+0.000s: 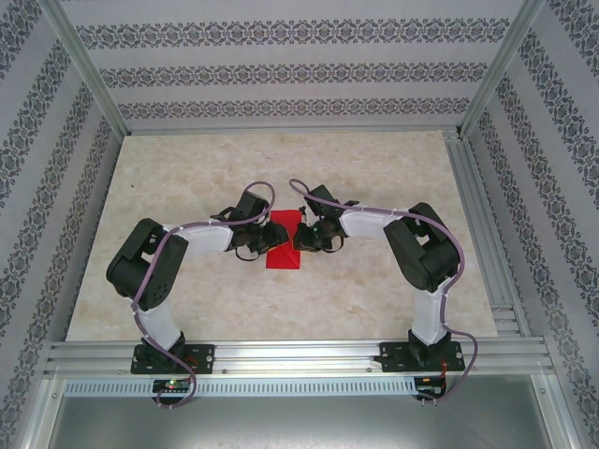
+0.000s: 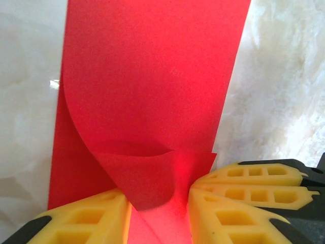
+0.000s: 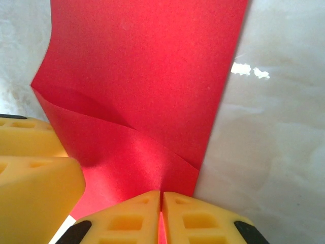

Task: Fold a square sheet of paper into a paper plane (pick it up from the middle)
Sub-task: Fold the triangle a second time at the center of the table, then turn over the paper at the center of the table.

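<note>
Paper: one bright red paper sheet point(image 1: 284, 253), thin and matte, partly folded. It lies flat at the middle of the table, between the two grippers.
Folds: in the left wrist view, one corner flap curls up in a soft arc over the flat part. In the right wrist view, one edge rises in a crease toward the fingertips.
Right gripper point(image 3: 161, 201): its two fingers are pressed together, and a thin sliver of the red sheet is pinched between the tips.
Left gripper point(image 2: 160, 208): the jaws stand partly apart. The curled flap sits in the gap and is not squeezed from both sides.
Fingers point(image 3: 127, 221): four in total, yellow, wedge-shaped, with rectangular hollows.
Arms: two, white and black, both bent inward.
Table point(image 1: 187, 187): one beige top with a marble pattern, smooth and glossy.
Walls point(image 1: 281, 70): grey ornament stripes.
</note>
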You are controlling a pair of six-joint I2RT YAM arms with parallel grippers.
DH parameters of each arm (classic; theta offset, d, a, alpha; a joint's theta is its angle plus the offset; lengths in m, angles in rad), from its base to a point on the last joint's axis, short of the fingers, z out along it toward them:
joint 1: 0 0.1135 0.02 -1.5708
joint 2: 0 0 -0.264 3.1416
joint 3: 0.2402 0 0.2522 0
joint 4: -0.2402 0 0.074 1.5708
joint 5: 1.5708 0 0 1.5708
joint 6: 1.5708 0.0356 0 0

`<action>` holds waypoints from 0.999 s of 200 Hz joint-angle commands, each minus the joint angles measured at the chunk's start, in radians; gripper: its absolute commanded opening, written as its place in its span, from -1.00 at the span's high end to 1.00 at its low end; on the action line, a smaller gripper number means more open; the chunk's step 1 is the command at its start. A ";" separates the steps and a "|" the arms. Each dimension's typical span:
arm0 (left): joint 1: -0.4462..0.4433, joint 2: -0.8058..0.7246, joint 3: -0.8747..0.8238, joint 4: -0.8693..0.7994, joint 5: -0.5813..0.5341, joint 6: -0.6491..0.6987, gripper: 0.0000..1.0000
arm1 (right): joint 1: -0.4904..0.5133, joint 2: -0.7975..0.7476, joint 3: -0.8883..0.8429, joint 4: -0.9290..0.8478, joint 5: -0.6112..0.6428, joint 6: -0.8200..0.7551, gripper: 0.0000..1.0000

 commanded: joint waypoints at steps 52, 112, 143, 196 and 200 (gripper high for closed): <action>-0.016 -0.017 -0.014 0.059 -0.005 0.009 0.36 | -0.011 0.022 -0.039 0.015 0.039 0.016 0.75; -0.016 -0.035 -0.053 0.094 0.000 0.018 0.44 | -0.022 0.016 -0.040 0.020 0.027 0.023 0.75; -0.016 -0.043 -0.061 0.113 -0.002 0.024 0.57 | -0.027 0.012 -0.042 0.028 0.014 0.029 0.75; -0.016 -0.028 -0.048 0.106 -0.009 0.045 0.76 | -0.038 -0.016 -0.040 0.027 0.003 0.033 0.69; -0.015 -0.027 -0.046 0.103 -0.012 0.047 0.78 | -0.040 -0.024 -0.041 0.028 0.003 0.034 0.68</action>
